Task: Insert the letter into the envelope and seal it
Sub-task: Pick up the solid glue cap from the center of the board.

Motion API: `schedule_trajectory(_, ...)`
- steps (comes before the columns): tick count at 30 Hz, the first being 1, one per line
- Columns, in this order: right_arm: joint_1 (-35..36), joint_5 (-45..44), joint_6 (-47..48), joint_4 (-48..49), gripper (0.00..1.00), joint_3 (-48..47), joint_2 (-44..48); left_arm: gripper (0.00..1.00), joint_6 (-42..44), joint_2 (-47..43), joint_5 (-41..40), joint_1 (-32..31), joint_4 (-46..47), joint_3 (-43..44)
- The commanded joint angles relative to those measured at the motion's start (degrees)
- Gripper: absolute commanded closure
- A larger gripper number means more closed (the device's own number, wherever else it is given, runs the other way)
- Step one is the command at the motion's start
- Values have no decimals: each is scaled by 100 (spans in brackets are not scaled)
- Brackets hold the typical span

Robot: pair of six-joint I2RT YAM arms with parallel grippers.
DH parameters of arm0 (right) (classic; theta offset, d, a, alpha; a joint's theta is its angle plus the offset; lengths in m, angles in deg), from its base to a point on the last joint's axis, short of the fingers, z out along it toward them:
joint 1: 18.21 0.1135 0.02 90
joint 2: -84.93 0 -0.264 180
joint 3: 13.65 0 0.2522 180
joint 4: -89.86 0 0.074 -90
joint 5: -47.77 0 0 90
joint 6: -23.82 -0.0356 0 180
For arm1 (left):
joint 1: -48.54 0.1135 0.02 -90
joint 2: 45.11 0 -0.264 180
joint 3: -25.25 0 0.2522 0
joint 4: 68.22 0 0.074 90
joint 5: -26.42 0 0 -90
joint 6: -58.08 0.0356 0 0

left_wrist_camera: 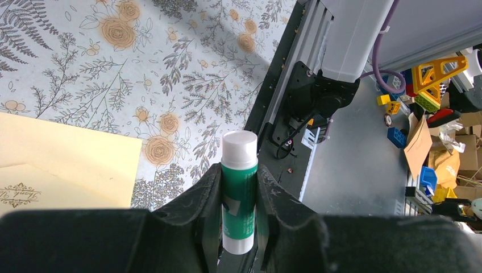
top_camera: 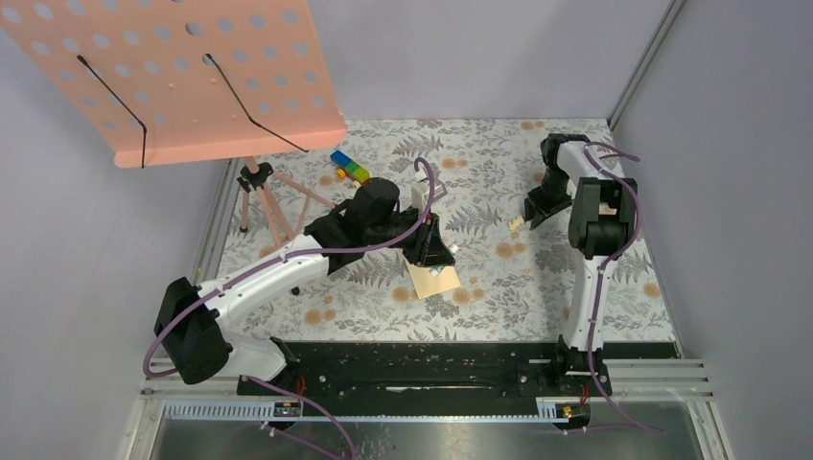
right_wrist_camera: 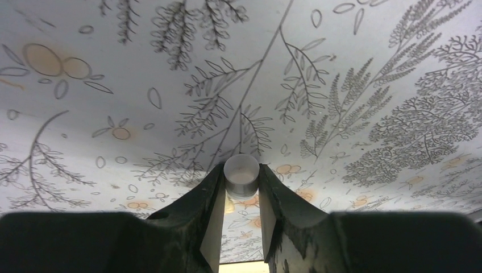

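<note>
Bright even light, soft shadows

grey walls (top_camera: 479, 57); floral tablecloth (top_camera: 499, 278); pink perforated stand (top_camera: 173, 86) on tripod, far left.

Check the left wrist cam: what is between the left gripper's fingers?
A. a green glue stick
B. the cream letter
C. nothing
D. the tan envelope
A: the left wrist view shows the green glue stick, white at both ends, clamped between the fingers of the left gripper, which press on both its sides.
</note>
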Motion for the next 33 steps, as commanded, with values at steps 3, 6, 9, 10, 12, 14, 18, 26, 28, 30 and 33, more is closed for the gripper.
schedule_trajectory(3,40,85,193,363,73,485,681,100,133,-135,166,33,131,228)
schedule_trajectory(6,44,-81,478,401,77,543,929,100,141,-144,162,32,117,226)
schedule_trajectory(9,44,-214,915,512,79,606,1294,100,210,-163,189,33,32,249)
schedule_trajectory(10,40,-218,1080,572,79,674,1464,100,256,-175,248,30,-7,249)
schedule_trajectory(12,39,-86,1393,930,79,940,1875,100,351,-258,415,34,-12,229)
schedule_trajectory(14,44,215,1717,1365,80,1313,2484,100,487,-373,580,32,70,166)
schedule_trajectory(18,44,1129,2057,2172,82,2175,3633,100,822,-453,672,38,-139,265)
schedule_trajectory(26,52,4024,2017,3192,82,3552,5272,100,849,-385,950,156,-529,661)
schedule_trajectory(28,50,4604,1934,3348,82,3749,5533,100,803,-429,990,185,-516,680)
schedule_trajectory(30,59,5114,1731,3734,82,4019,5908,100,756,-445,1068,215,-490,687)
schedule_trajectory(33,63,5871,1006,4861,82,4549,6351,100,712,-418,1166,239,-489,694)
